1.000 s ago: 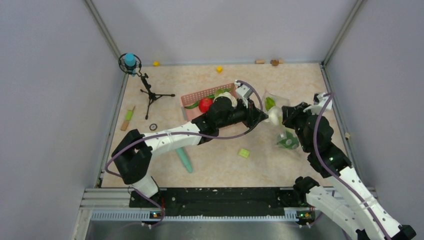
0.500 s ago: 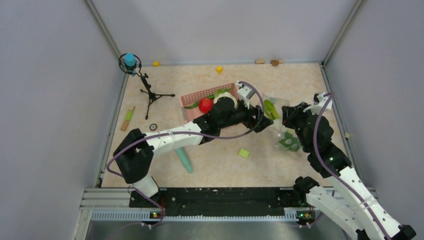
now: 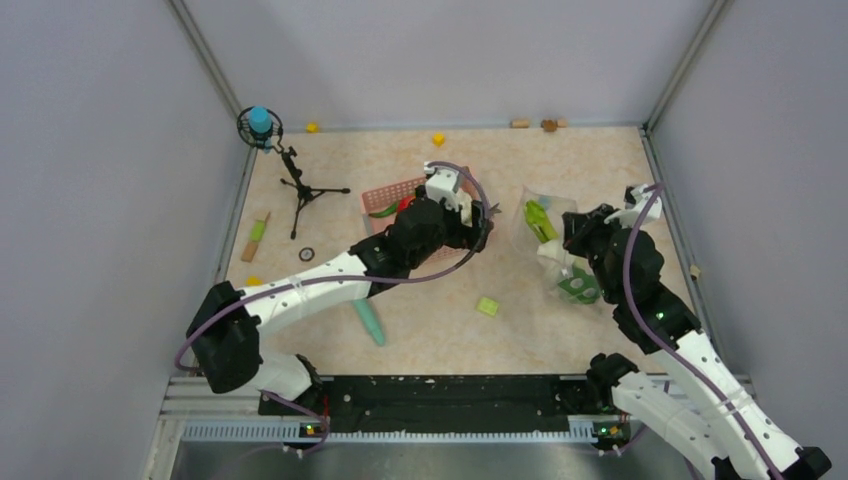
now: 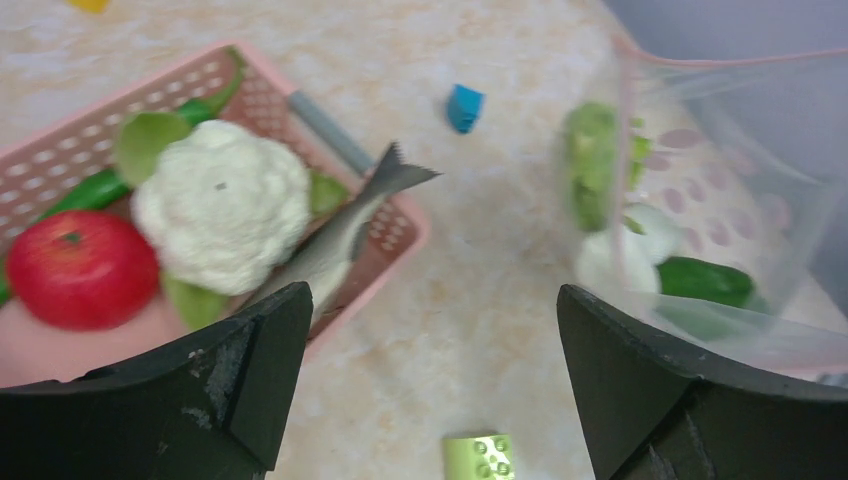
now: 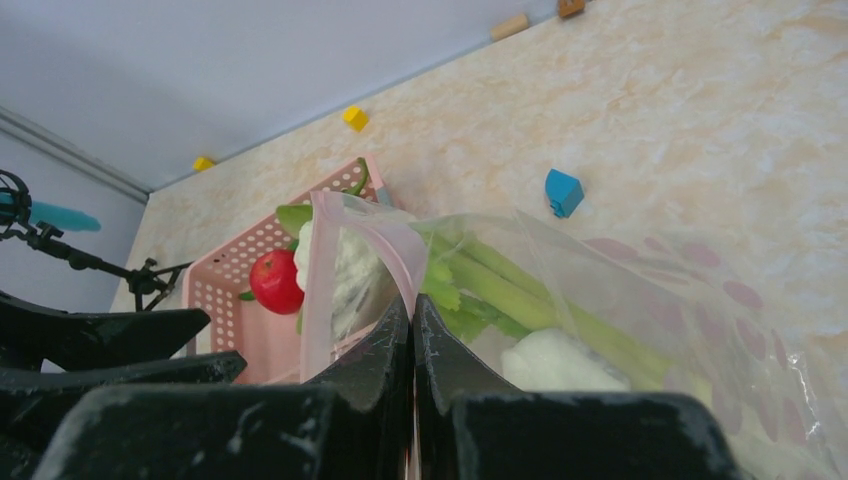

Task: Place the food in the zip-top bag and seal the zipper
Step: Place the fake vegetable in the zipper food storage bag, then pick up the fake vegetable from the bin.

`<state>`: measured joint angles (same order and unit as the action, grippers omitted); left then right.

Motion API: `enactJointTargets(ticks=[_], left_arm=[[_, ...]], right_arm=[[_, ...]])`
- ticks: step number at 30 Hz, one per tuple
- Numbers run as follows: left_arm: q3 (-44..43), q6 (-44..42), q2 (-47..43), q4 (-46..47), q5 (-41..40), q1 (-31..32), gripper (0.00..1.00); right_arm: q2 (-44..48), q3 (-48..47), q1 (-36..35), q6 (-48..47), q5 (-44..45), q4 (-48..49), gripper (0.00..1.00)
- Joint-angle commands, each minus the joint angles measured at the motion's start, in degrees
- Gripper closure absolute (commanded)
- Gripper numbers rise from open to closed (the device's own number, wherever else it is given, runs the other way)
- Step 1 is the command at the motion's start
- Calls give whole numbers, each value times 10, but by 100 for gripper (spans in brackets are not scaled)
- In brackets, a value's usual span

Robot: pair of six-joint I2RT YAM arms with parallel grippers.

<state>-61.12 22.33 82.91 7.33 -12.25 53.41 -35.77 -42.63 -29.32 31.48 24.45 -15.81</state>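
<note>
The clear zip-top bag [image 3: 552, 240] stands right of centre with its mouth held up. My right gripper [image 5: 413, 305] is shut on the pinkish zipper [image 5: 385, 238] at the mouth edge. Inside the bag lie a pale green celery stalk [image 5: 520, 290], a white piece [image 5: 555, 360] and dark green pieces [image 4: 705, 280]. My left gripper [image 4: 432, 300] hangs open and empty over the right end of the pink basket [image 4: 400, 235]. The basket holds a red tomato [image 4: 80, 268], a white cauliflower [image 4: 222, 205], green leaves and a grey fish [image 4: 340, 235].
A yellow-green block [image 3: 487, 306] and a long teal stick [image 3: 368, 320] lie on the table in front of the basket. A blue block [image 4: 464, 107] sits behind the bag. A small microphone tripod [image 3: 295, 185] stands at the back left. Yellow blocks [image 3: 438, 138] lie near the back wall.
My left gripper opened and let go of a white piece at the bag's mouth, then drew back left toward the basket. The white piece now lies in the bag. The right gripper kept its hold.
</note>
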Motion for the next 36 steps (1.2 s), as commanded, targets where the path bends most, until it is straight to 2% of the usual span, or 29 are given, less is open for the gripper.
enactJointTargets(ticks=[1, 6, 13, 21, 26, 36], left_arm=[[29, -7, -38, -45, -80, -49, 3], [56, 0, -22, -23, 24, -171, 3], [0, -27, 54, -29, 54, -247, 3], [-16, -30, 124, -22, 56, -276, 3], [-45, -8, 172, -38, 114, -297, 3], [-87, -11, 215, -72, 120, -301, 6]], right_arm=[[2, 1, 5, -3, 11, 28, 100], [1, -2, 5, -5, 9, 25, 100], [-6, -1, 5, -7, 14, 25, 100], [-4, -3, 5, -7, 13, 23, 100], [-7, -3, 5, -8, 14, 23, 100], [-13, -1, 5, -10, 18, 24, 100]])
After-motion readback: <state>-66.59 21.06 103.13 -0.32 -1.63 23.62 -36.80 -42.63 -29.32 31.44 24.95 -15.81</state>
